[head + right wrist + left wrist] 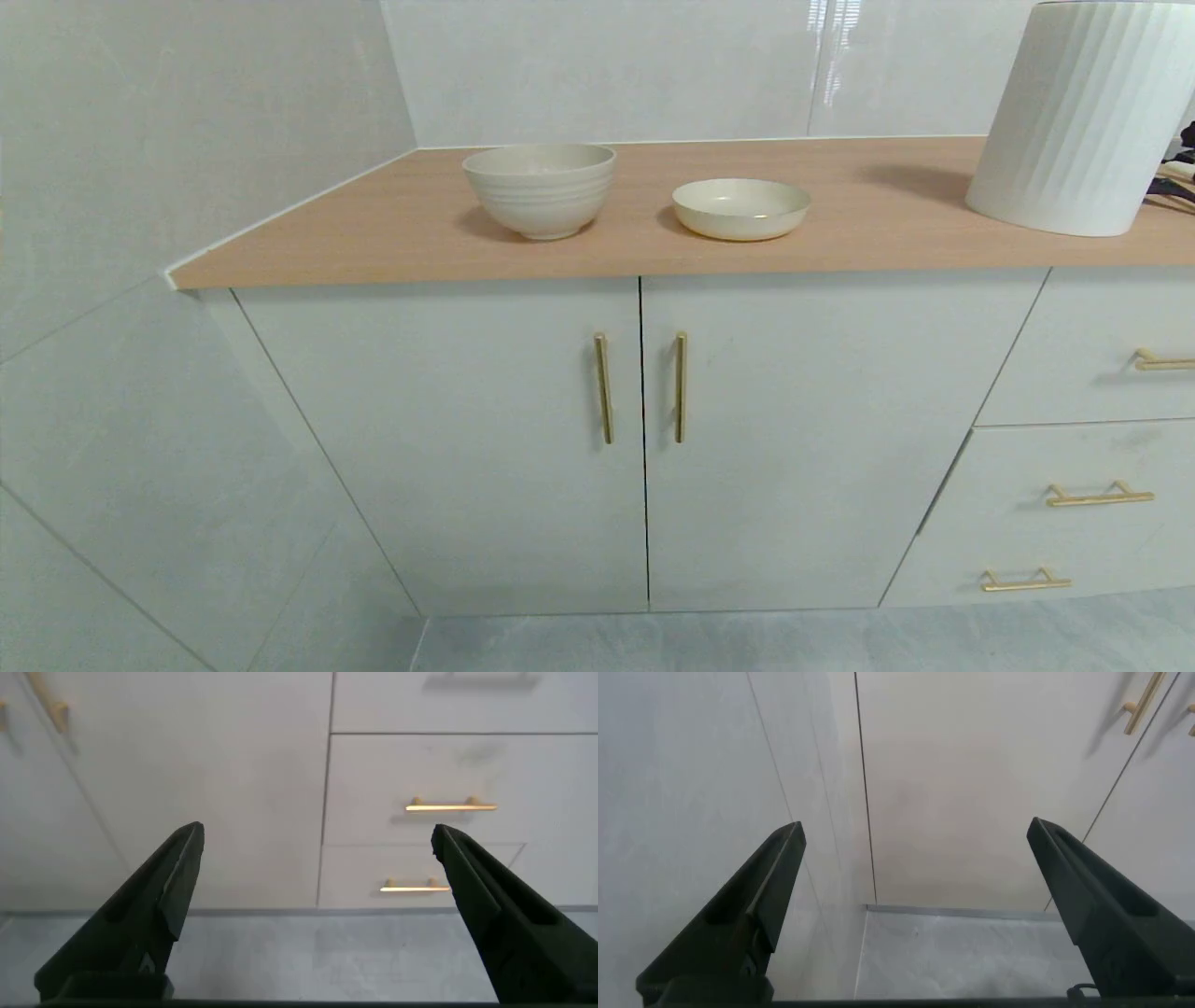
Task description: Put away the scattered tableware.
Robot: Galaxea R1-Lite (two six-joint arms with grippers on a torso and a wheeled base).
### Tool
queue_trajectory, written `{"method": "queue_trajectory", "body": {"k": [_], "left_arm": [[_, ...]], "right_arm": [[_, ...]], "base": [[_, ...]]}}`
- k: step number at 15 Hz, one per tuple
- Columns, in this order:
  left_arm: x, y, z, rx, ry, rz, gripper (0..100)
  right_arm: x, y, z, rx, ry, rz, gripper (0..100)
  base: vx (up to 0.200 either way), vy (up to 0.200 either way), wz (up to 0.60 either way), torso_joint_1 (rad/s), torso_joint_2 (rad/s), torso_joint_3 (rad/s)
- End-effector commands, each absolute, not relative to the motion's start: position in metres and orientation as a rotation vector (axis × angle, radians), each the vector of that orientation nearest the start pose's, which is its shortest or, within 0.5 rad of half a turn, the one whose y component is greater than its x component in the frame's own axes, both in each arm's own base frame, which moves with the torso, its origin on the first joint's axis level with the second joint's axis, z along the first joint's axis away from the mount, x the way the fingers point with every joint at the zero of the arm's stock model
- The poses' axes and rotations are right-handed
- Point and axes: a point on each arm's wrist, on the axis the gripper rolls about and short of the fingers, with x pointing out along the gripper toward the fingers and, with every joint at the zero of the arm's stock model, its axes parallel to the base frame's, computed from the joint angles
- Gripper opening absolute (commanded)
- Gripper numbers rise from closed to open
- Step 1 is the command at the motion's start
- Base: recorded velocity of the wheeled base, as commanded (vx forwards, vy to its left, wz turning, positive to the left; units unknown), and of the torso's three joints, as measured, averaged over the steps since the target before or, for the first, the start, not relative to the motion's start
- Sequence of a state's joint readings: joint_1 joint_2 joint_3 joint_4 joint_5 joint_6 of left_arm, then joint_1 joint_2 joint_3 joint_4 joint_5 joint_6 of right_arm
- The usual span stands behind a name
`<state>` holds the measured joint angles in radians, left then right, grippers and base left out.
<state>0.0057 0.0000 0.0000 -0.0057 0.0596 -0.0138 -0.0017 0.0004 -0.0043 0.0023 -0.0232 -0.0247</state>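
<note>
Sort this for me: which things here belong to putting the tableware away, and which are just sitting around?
Job: deep ribbed bowl and shallow dish, both on the wooden countertop; double-door cabinet below, likely the storage.
Just there: tall white ribbed container; drawers at the right; dark objects beside the container.

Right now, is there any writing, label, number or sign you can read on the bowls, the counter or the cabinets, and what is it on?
None can be read.
The deep bowl, the shallow bowl, the white ribbed container, the wooden countertop, the cabinet doors and the drawers show no print, label or number.
The dark items at the counter's right edge are too cut off to tell.
</note>
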Motion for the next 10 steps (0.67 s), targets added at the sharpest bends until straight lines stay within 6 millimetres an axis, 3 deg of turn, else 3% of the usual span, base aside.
{"method": "queue_trajectory", "body": {"k": [1,2,4,7,9,10], "left_arm": [[-0.023,0.001,0.076,-0.015,-0.007,0.066,100],[-0.023,0.001,0.076,-0.015,-0.007,0.066,100],[-0.023,0.001,0.076,-0.014,-0.007,0.066,100],[-0.023,0.001,0.076,-0.014,-0.007,0.066,100],[-0.023,0.001,0.076,-0.015,-0.007,0.066,100],[-0.023,0.001,0.076,-0.015,-0.007,0.066,100]], "right_arm": [[-0.038,0.001,0.129,0.004,-0.142,0.074,100],[-0.037,0.002,0.143,0.015,-0.106,0.159,100],[-0.023,0.004,0.146,0.022,0.030,0.250,100],[0.036,0.012,0.179,0.061,0.257,0.471,100],[0.076,0.027,0.198,0.073,0.321,0.607,100],[0.105,0.043,0.207,0.064,0.326,0.676,100]], "base": [[0.000,0.000,0.00,0.000,0.00,0.000],[0.000,0.000,0.00,0.000,0.00,0.000],[0.000,0.000,0.00,0.000,0.00,0.000],[0.000,0.000,0.00,0.000,0.00,0.000],[0.000,0.000,0.00,0.000,0.00,0.000],[0.000,0.000,0.00,0.000,0.00,0.000]]}}
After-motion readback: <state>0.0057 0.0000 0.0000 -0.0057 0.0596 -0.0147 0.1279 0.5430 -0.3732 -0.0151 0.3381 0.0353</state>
